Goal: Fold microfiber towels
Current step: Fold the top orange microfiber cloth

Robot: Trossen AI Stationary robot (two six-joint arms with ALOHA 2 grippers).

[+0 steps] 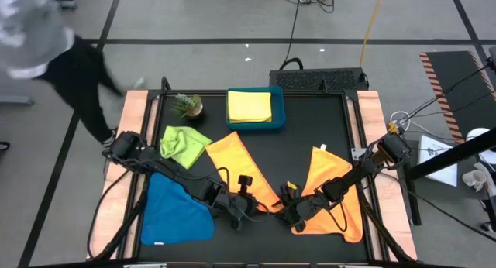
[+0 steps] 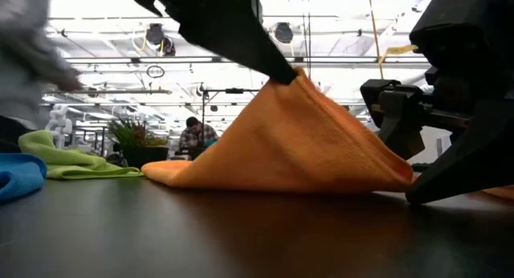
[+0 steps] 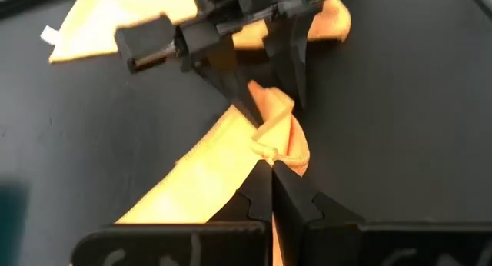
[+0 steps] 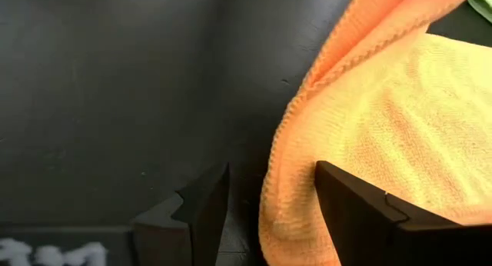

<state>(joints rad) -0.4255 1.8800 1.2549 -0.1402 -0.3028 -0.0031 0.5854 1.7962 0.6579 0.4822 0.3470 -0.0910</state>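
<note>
An orange towel lies slantwise mid-table, and its near end rises into a peak. My left gripper, reaching in from the left, is shut on that peak. My right gripper comes from the right and stands open. Its fingers straddle the towel's raised folded edge just beyond the left gripper. A second orange towel lies flat under the right arm. The blue towel and lime green towel rest on the table at left. The yellow towel sits folded in the teal tray. My left gripper pinches the bunched near corner of the orange towel between its two fingertips, slanting down from the table's left. That corner is lifted clear, the cloth slopes down tent-like, and its lower part lies on the table. My right gripper's fingers flank the fold; I cannot tell whether one finger touches it.
A small potted plant stands at the far left beside the tray. A person moves past the table's far left corner. Bare black tabletop lies between the tray and the grippers.
</note>
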